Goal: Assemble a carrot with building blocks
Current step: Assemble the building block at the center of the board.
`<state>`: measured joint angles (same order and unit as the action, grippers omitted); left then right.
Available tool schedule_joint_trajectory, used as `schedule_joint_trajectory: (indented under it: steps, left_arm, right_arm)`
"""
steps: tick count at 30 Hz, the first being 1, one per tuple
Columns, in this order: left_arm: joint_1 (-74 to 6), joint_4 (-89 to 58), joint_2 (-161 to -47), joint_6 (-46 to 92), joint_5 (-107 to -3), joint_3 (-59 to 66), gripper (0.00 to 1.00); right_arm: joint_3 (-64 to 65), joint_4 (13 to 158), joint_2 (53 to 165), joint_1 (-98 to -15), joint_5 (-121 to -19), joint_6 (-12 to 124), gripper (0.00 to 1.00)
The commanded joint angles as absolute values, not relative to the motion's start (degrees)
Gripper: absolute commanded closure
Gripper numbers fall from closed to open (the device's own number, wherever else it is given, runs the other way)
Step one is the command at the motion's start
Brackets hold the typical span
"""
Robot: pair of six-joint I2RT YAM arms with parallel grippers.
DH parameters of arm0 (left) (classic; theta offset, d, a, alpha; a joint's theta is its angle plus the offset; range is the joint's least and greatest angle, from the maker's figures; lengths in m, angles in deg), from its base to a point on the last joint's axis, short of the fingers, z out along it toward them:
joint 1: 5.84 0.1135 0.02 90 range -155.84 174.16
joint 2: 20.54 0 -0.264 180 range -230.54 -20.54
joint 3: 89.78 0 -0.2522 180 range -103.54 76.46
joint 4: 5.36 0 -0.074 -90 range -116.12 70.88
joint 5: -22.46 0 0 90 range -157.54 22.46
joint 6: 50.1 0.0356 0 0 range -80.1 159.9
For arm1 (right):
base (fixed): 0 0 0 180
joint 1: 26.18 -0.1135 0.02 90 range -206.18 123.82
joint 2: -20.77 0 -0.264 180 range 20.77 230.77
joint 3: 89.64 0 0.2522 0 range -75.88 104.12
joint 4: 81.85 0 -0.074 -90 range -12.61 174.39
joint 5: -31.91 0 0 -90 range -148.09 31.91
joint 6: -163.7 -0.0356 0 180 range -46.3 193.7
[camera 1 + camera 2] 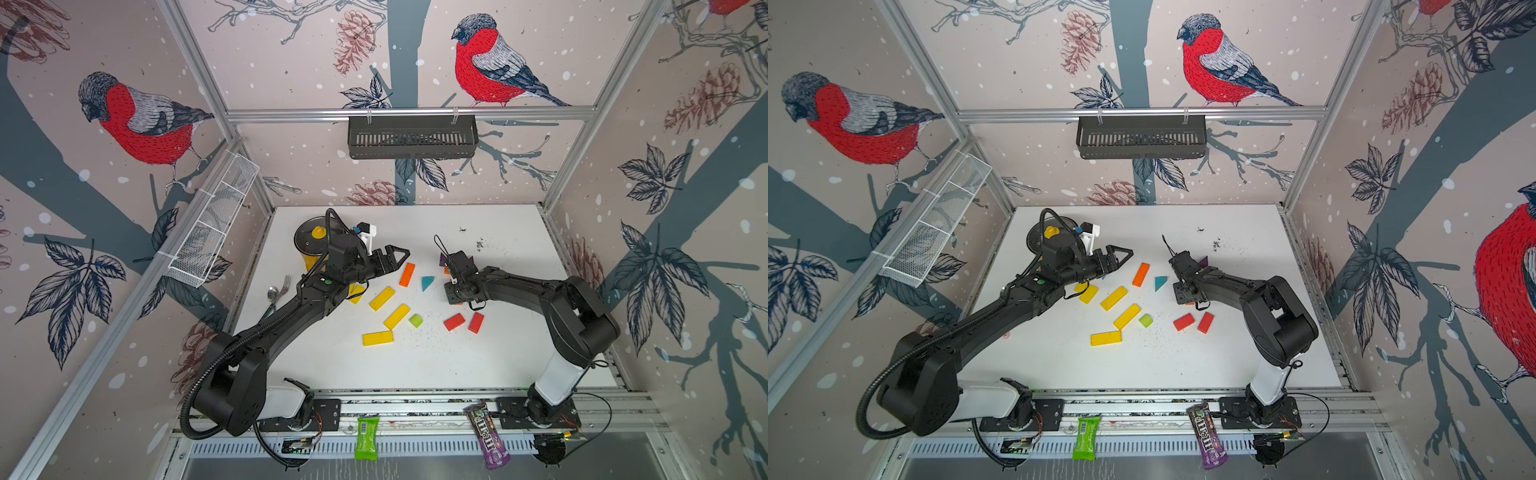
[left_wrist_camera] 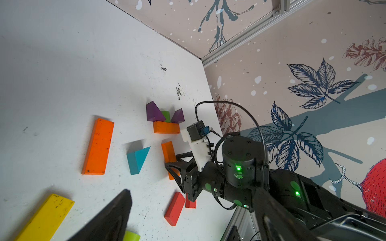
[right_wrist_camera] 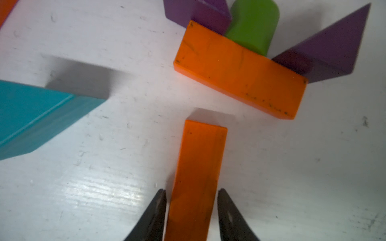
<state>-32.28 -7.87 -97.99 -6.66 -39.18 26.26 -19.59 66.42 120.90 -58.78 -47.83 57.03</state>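
White tabletop (image 1: 457, 365), bird-print walls on three sides.

Both top views:
- Left gripper (image 1: 397, 258) is raised toward the back of the table, jaws spread, nothing in them.
- Its arm covers part of a yellow pot (image 1: 307, 259) with a dark lid, and part of one of the yellow bars (image 1: 381, 298).
- Fork and spoon (image 1: 277, 291) lie near the table's left edge.
- Long orange bar (image 1: 407, 274), teal triangle (image 1: 427, 282), lime-green cube (image 1: 415, 320) and two red bars (image 1: 454, 322) lie loose mid-table.
- Right arm (image 1: 519, 286) reaches in. Its wrist hides the tool tip and most of the build beneath.
- Candy packets (image 1: 366, 438) hang on the front rail.

Left wrist view:
- Right gripper (image 2: 174, 164) is down at the table, with a narrow orange bar (image 2: 168, 150) between its fingers.
- Beyond it lies a cross orange bar (image 2: 166, 127). Two purple triangles (image 2: 153, 112) and a green stub (image 2: 166, 115) sit against its far edge.
- Dark specks (image 2: 179, 92) mark the table farther off.
- A blurred black finger (image 2: 112, 217) of the left tool blocks the foreground.

Right wrist view:
- Fingertips (image 3: 159, 204) flank the narrow orange bar, parted a little. A thin line of table shows along one side; contact on the other side I cannot tell.
- The bar lies flat, its end aimed at the cross orange bar's long side, with bare table between them.
- The teal triangle is near, not touching.
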Motion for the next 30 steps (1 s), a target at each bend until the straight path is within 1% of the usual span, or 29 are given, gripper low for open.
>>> schedule_joint_trajectory:
  steps: [1,2,4,10,18,25,30]
  left_arm:
    - [-32.25,-5.97,-97.89,-6.50,-38.48,25.86,0.08]
    - [-32.29,-5.94,-97.89,-6.57,-38.40,25.84,0.08]
    - [-32.25,-5.85,-97.94,-6.59,-38.36,25.84,0.08]
    - [-32.23,-5.98,-97.89,-6.59,-38.38,25.85,0.08]
    - [-32.40,-5.88,-97.89,-6.68,-38.22,25.86,0.08]
    - [-32.44,-5.88,-97.62,-6.60,-38.35,25.88,0.08]
    - [-32.60,-6.02,-97.71,-6.34,-38.59,25.88,0.08]
  right_arm:
    - [-19.78,65.73,119.98,-58.96,-47.60,56.20,0.53]
    - [-19.89,65.41,119.73,-58.96,-47.10,55.79,0.51]
    - [-20.06,64.28,119.32,-58.96,-46.09,55.01,0.50]
    - [-22.88,63.34,117.06,-57.87,-45.74,52.79,0.50]
    - [-25.42,62.86,113.09,-53.07,-45.48,51.29,0.51]
    - [-24.52,64.60,115.12,-47.37,-45.97,51.48,0.50]
    - [-22.71,63.94,114.70,-46.79,-45.15,51.60,0.49]
